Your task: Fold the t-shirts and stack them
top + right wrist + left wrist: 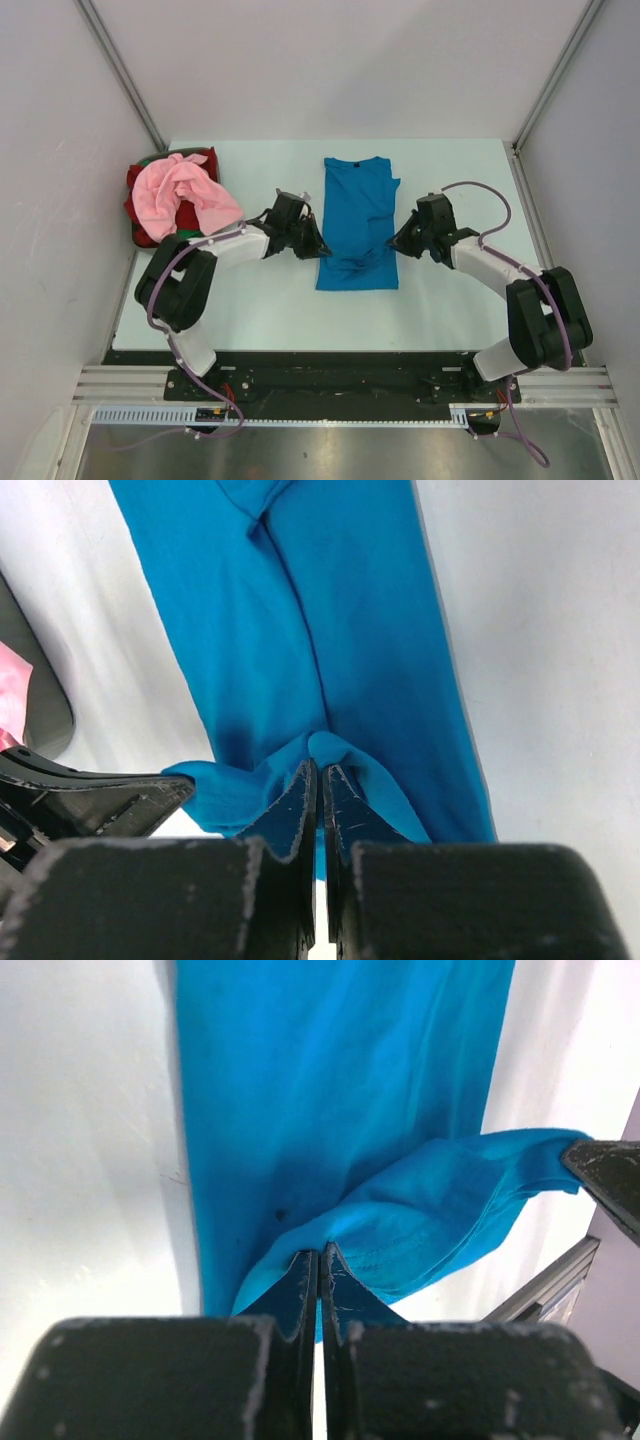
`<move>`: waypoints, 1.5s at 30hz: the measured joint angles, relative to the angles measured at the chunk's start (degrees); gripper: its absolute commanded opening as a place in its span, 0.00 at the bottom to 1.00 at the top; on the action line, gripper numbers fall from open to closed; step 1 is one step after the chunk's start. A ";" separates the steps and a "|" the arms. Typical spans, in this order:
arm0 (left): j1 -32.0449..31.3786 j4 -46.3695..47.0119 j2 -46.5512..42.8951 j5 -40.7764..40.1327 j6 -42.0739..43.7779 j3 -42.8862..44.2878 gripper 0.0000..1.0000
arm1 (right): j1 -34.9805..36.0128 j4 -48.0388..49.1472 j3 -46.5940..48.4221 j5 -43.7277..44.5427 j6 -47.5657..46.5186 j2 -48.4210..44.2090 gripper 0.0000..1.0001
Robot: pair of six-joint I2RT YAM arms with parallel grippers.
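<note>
The bright blue t-shirt [356,215] lies lengthwise in the middle of the table, folded to a narrow strip, its near hem lifted and bunched. My left gripper [318,248] is shut on the hem's left corner; the left wrist view shows the cloth [330,1110] pinched at the gripper's tips [322,1252]. My right gripper [396,243] is shut on the hem's right corner, cloth [330,610] pinched at the gripper's tips [320,765]. The light pink t-shirt [185,192] lies crumpled on the red one [140,185], with a bit of green [150,158], at the far left.
The pink and red shirts sit in a dark basket [147,238] at the table's left edge; its rim shows in the right wrist view [40,705]. White walls and metal posts [120,70] enclose the table. The left gripper's finger [90,800] shows in the right wrist view.
</note>
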 measured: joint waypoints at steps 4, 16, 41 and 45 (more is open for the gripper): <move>2.29 0.26 1.97 1.14 0.00 1.73 0.00 | -0.96 1.51 0.63 -1.18 -0.42 2.58 0.00; 4.81 -0.17 9.99 4.17 0.48 10.62 0.00 | -3.34 4.04 4.22 -3.10 -0.70 8.09 0.00; 16.79 9.84 6.51 11.34 -5.05 9.88 0.99 | -5.79 9.14 17.31 1.81 -5.11 14.75 1.00; 13.97 9.81 -1.05 10.99 -4.09 -0.46 0.98 | -0.57 2.43 17.42 6.75 -11.23 10.97 0.99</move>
